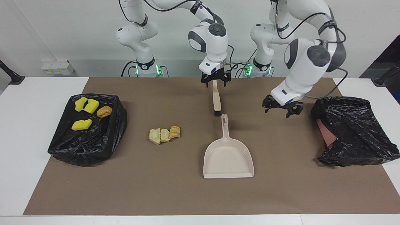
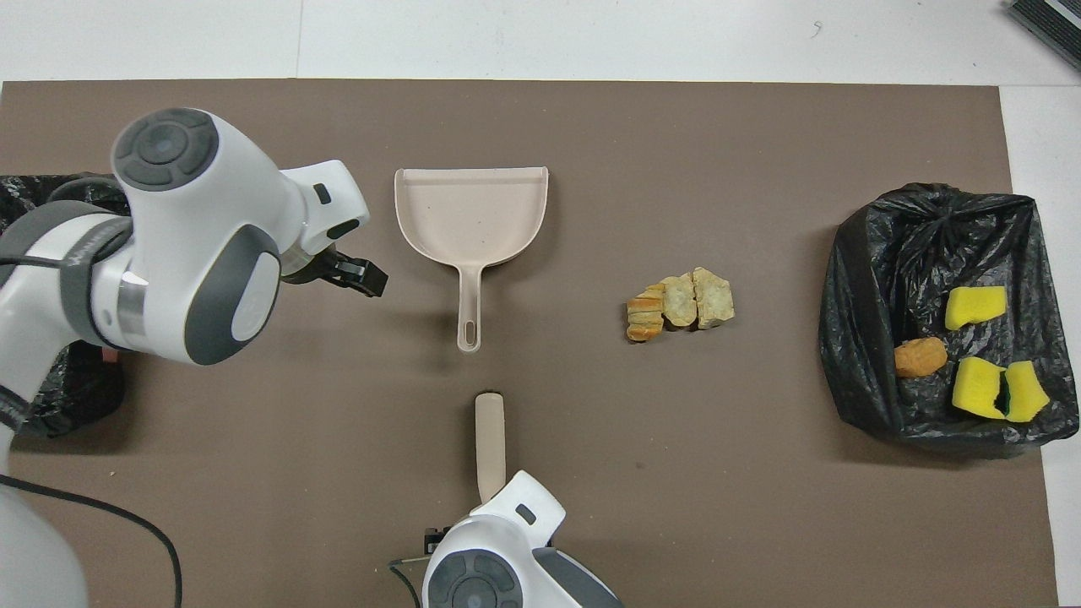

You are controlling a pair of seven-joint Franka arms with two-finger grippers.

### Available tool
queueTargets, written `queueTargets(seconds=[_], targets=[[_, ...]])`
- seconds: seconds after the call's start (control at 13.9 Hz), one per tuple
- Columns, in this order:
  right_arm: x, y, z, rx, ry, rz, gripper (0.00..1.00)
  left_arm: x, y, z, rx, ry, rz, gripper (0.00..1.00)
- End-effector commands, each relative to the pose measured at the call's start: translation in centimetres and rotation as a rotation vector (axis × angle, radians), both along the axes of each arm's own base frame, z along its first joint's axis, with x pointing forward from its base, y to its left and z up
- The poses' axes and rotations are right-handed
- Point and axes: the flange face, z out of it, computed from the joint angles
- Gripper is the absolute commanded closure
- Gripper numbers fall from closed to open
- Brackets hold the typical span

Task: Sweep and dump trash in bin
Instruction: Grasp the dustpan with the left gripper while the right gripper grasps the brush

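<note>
Pale beige and orange trash pieces point(image 1: 164, 135) point(image 2: 680, 306) lie on the brown mat beside the beige dustpan point(image 1: 228, 157) point(image 2: 471, 211), toward the right arm's end. More trash rests on a black bag point(image 1: 89, 140) point(image 2: 878, 279): yellow sponge chunks point(image 1: 82, 124) point(image 2: 975, 306) and a brown lump point(image 1: 104, 111) point(image 2: 920, 357). The beige brush point(image 1: 216, 100) point(image 2: 490, 439) lies nearer to the robots than the dustpan. My right gripper point(image 1: 215, 79) hangs open over the brush's handle end. My left gripper point(image 1: 282, 107) point(image 2: 359, 274) hangs open over the mat between dustpan and bin.
The black-bagged bin point(image 1: 353, 131) point(image 2: 51, 397) sits at the left arm's end of the mat, a reddish side showing through its bag. White table point(image 1: 31, 125) borders the mat on both ends.
</note>
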Motion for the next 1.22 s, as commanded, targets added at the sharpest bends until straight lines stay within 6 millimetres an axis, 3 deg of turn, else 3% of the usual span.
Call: queueTargets(seconds=[0.0, 0.22, 0.43, 0.5, 0.58, 0.79, 0.86, 0.94, 1.01, 1.08, 1.15], targets=[[-2.2, -1.4, -1.2, -0.002, 0.008, -0.023, 0.00, -0.2, -3.5, -1.5, -0.007, -0.020, 0.047, 0.00], [-2.2, -1.2, -1.1, 0.004, 0.009, -0.027, 0.07, -1.6, -9.1, -3.1, -0.030, -0.024, 0.112, 0.00], [-1.6, -0.9, -1.2, 0.036, -0.010, -0.034, 0.10, -2.4, -11.1, -4.0, -0.040, -0.011, 0.165, 0.00], [-1.5, -0.8, -1.1, 0.042, -0.014, -0.035, 0.16, -2.9, -12.3, -4.9, -0.045, -0.007, 0.182, 0.00], [-1.4, -0.9, -1.3, 0.043, -0.013, -0.029, 0.32, -3.5, -13.6, -5.6, -0.046, -0.011, 0.192, 0.01], [-1.2, -1.0, -1.3, 0.041, -0.013, -0.026, 0.99, -3.0, -13.1, -6.3, -0.055, -0.010, 0.214, 0.33], [-1.2, -0.9, -1.2, 0.042, -0.013, -0.035, 1.00, -2.9, -13.1, -6.9, -0.065, -0.002, 0.224, 0.40], [-1.0, -0.8, -1.0, 0.044, -0.012, -0.045, 1.00, -2.9, -13.2, -6.9, -0.064, 0.001, 0.227, 0.57], [-0.8, -0.8, -1.1, 0.042, -0.011, -0.047, 1.00, -3.0, -13.1, -7.1, -0.062, 0.003, 0.225, 0.82], [-0.4, -1.1, -1.0, 0.040, -0.012, -0.044, 1.00, -3.0, -13.1, -7.0, -0.061, 0.008, 0.227, 1.00], [0.2, -1.6, -0.4, 0.044, -0.022, -0.054, 1.00, -3.0, -13.0, -7.0, -0.057, 0.013, 0.228, 1.00]])
